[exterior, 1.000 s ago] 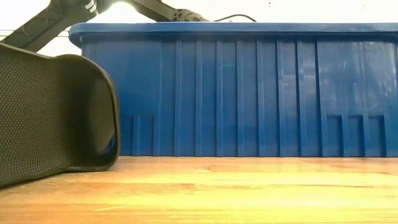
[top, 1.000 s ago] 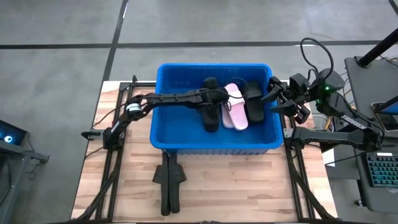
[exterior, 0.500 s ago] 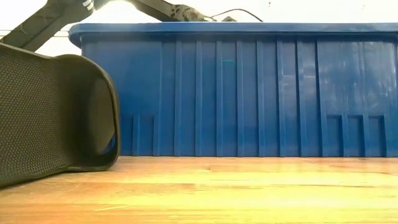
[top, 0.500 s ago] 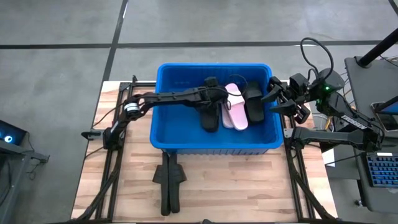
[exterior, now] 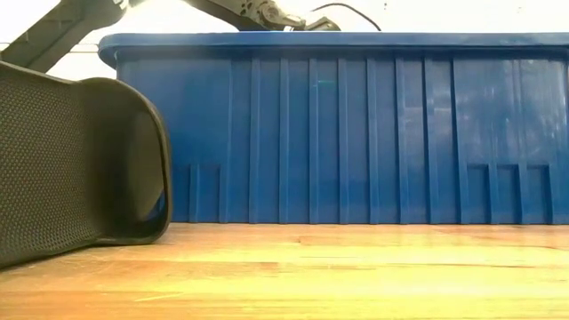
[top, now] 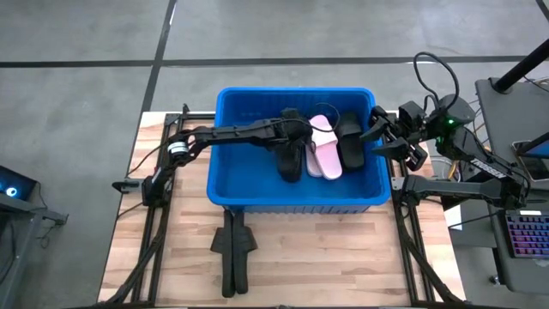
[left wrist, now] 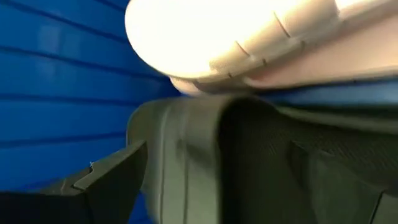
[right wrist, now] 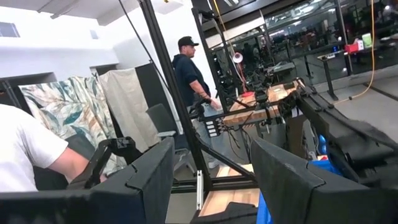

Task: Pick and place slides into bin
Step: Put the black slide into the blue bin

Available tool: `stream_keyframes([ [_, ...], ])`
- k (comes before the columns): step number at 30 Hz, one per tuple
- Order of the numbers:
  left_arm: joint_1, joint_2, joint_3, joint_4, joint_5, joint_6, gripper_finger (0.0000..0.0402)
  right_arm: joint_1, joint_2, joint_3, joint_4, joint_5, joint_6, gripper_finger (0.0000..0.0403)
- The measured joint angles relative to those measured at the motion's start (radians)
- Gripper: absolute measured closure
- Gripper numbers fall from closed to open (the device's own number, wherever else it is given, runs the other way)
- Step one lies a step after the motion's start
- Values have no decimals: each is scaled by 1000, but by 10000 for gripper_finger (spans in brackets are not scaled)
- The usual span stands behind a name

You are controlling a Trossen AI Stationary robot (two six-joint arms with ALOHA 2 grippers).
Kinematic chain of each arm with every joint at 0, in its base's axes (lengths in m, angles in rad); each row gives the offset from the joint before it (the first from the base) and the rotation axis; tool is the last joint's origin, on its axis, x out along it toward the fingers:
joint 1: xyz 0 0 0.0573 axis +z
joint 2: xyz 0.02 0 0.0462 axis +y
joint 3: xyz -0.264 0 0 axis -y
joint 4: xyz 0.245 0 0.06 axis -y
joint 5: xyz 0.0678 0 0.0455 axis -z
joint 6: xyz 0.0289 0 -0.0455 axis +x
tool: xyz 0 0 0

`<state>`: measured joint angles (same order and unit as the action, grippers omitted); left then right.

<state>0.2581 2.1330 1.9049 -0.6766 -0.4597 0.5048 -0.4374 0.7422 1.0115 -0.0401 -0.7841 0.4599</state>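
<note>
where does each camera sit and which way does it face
High view: overhead, looking down on the bin, both arms showing.
Low view: tabletop level, facing the bin wall beside a black slide.
Left wrist view: inside the bin, against the slides.
Right wrist view: looks past its open jaws into the room.
High and low views share the bin.

Left gripper (top: 302, 130) down inside the bin (top: 257, 193), crowded: black slide (top: 290, 161) directly under it, pink slides (top: 322, 153) just beside, another black slide (top: 350, 142) beyond those. Bare bin floor open back along its arm. Bin wall rises all round. Right gripper (top: 377, 129) high above the rim, fingers apart, air clear around it. Two black slides (top: 233, 257) on the table (top: 326, 257), boards open beside them.
</note>
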Motion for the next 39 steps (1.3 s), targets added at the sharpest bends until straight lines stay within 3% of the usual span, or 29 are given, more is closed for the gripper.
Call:
stream_keyframes([
  [16, -56, -147, 0, -43, -3, -24, 31, 0, 1, 0, -16, 0, -10, 202],
  [25, -109, -315, 3, -32, 39, -414, 31, 0, 0, 0, -16, 0, -17, 202],
  [27, -111, -357, 2, -33, 82, -535, 31, 0, 1, 0, -16, 0, -27, 202],
  [33, -120, -480, 2, -12, 336, -823, 31, 0, 1, 0, -15, -1, -76, 202],
  [39, -201, -590, 0, -257, 563, -1000, 31, 0, 1, 0, -15, 0, -79, 202],
])
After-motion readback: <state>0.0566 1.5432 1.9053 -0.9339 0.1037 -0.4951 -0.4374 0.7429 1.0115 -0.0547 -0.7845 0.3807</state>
